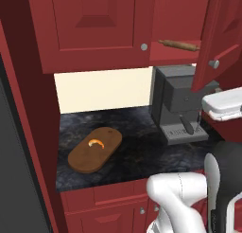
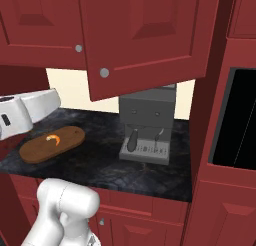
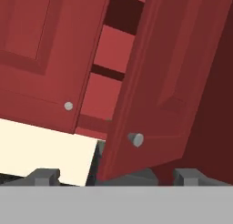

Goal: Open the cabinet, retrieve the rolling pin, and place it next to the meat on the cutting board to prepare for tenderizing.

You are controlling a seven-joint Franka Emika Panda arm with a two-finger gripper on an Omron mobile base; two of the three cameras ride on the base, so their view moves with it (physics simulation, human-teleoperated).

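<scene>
The cabinet [image 1: 94, 28] was seen with its right door [image 1: 215, 38] swung outward and its left door shut. On the shelf inside, the rolling pin [image 1: 178, 45] was lying across the opening, tilted slightly down toward the right, above a grey coffee machine [image 1: 182, 104]. The tool [image 3: 116, 176] was seen from the hand view with its 2 dark tips spread wide apart and nothing between them; the round silver knob [image 3: 135, 139] of the open door was just above the gap, apart from both tips. On the dark bench [image 1: 142, 151], the cutting board [image 1: 94, 150] was lying flat to the left of the coffee machine, well apart from it. The meat [image 1: 96, 143] was resting on the board near its middle. From the right base view the open door [image 2: 150, 40] was seen covering much of the cabinet front, with the board [image 2: 52, 143] below it to the left.
</scene>
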